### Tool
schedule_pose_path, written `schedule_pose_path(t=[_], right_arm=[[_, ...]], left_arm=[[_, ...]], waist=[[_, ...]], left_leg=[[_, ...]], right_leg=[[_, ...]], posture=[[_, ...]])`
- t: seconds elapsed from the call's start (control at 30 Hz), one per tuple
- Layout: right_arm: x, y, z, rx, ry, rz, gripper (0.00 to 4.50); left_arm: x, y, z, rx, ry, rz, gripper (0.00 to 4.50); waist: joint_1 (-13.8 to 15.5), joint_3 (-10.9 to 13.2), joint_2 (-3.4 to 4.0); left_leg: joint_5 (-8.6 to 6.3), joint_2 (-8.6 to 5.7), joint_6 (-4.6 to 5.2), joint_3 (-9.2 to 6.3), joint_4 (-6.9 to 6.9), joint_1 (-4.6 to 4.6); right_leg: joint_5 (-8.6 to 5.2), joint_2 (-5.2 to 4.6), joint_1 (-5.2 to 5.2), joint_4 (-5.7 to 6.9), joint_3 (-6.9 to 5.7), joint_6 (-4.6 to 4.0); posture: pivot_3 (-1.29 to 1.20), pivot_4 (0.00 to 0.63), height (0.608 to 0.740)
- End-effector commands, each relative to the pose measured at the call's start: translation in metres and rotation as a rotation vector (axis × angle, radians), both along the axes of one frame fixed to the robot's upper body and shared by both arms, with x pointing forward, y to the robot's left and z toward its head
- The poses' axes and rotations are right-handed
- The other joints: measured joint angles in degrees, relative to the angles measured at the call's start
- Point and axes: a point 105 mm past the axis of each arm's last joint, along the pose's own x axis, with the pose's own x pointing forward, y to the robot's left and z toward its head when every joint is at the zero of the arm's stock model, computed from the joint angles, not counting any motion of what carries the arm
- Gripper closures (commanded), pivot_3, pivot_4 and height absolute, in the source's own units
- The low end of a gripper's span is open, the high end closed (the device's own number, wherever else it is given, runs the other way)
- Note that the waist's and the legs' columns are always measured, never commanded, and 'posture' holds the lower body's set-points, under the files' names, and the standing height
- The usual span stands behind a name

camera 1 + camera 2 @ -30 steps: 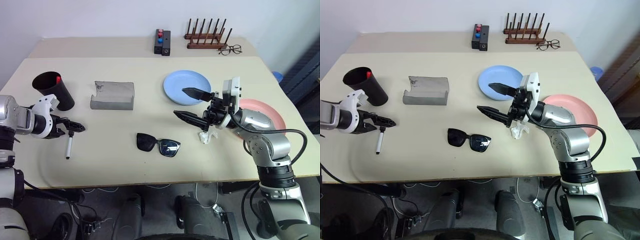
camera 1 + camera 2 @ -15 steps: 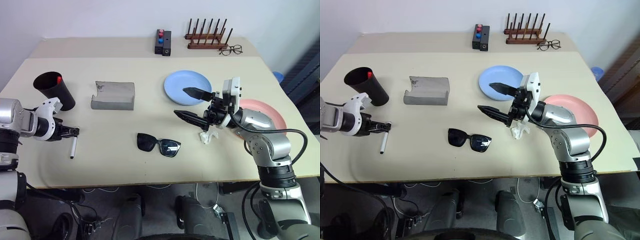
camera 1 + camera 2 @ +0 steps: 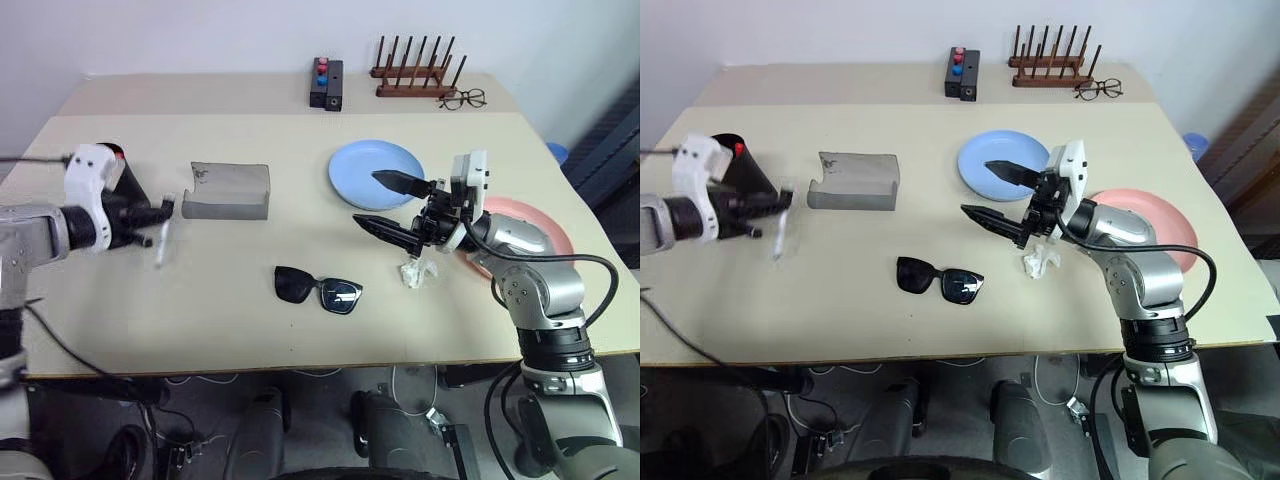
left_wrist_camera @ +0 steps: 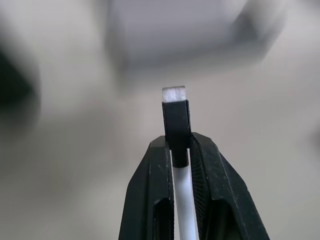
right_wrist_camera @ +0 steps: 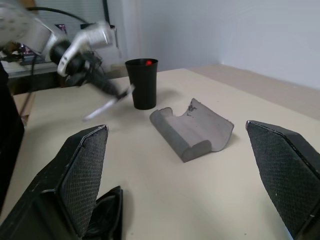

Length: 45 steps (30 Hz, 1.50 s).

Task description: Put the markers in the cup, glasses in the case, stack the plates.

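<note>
Right now your left gripper was clamped on the white marker just under its black cap, marker hanging tip-down off the table near its left edge. The cup sat just behind the gripper toward the far-left corner, mouth up, red-capped marker already inside. My read: you needed the marker's long axis lined up with that mouth before release. Your right gripper hung wide open and empty between the sunglasses and the blue plate. The case lay open, right of the cup.
</note>
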Motion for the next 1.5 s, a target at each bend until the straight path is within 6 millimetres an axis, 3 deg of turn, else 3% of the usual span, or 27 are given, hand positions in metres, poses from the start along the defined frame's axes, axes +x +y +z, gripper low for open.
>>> schedule_pose_path(t=[0.03,0.2,0.37,0.5,0.63,0.73,1.1,1.33,1.5], right_arm=[[0.0,0.0,0.016,0.026,-0.063,0.003,0.0],[-0.002,0.001,0.027,0.102,-0.043,0.045,0.0],[-0.004,0.004,0.031,0.125,-0.034,0.065,0.0],[-0.004,0.005,0.031,0.123,-0.043,0.046,0.0],[-0.007,0.006,0.026,0.089,-0.063,0.026,0.0],[-0.009,0.005,0.024,0.086,-0.058,0.017,0.0],[-0.01,0.003,0.023,0.066,-0.059,-0.001,0.0],[-0.005,-0.005,0.022,0.05,-0.06,-0.034,0.0],[-0.005,-0.004,0.023,0.052,-0.058,-0.031,0.0]], left_arm=[[0.001,0.016,0.042,-0.006,-0.284,0.058,4.44],[0.011,0.035,0.091,-0.023,-0.63,0.123,4.44],[0.015,0.048,0.123,-0.014,-0.82,0.136,4.44],[0.018,0.078,0.139,-0.063,-0.922,0.228,4.44],[0.021,0.107,0.135,-0.081,-0.938,0.32,4.44],[0.024,0.117,0.127,-0.105,-0.928,0.347,4.44],[0.034,0.124,0.079,-0.097,-0.86,0.424,4.44],[0.032,0.133,0.069,-0.064,-0.867,0.51,4.44],[0.041,0.126,0.049,-0.137,-0.792,0.488,4.44]], waist=[[-0.04,0.0,-0.01],[-0.04,0.01,-0.01],[0.09,0.0,-0.02],[-0.03,0.0,-0.02],[-0.22,0.0,-0.02],[-0.13,0.0,-0.02],[-0.04,0.0,-0.04],[0.04,0.0,-0.04],[0.08,-0.01,-0.04]], left_leg=[[0.01,-0.01,0.01,0.0,0.0,0.0],[0.01,0.0,0.02,0.01,0.04,0.04],[0.0,-0.01,0.04,0.03,0.1,0.04],[0.01,-0.01,0.05,0.04,0.13,0.06],[0.0,0.01,0.06,0.05,0.11,0.09],[0.0,0.01,0.06,0.06,0.12,0.07],[0.0,0.02,0.06,0.07,0.15,0.06],[0.0,0.03,0.06,0.07,0.16,0.06],[0.0,0.02,0.05,0.08,0.16,0.07]], right_leg=[[0.0,0.02,0.0,0.01,0.0,0.0],[0.01,0.15,0.0,0.1,-0.01,0.01],[0.02,0.15,0.09,0.08,-0.01,0.05],[0.11,0.18,0.09,0.13,-0.02,0.22],[0.15,0.22,0.09,0.15,-0.01,0.3],[0.14,0.23,0.09,0.16,-0.02,0.32],[0.16,0.22,0.11,0.15,-0.02,0.34],[0.16,0.23,0.1,0.16,-0.02,0.34],[0.16,0.22,0.13,0.15,-0.02,0.34]], posture=[[0.0,0.15,0.74],[0.0,0.15,0.74],[0.0,0.15,0.74],[0.0,0.15,0.74],[0.0,0.15,0.74],[0.0,0.15,0.74],[0.0,0.15,0.74],[0.0,0.15,0.74],[0.0,0.15,0.74]])
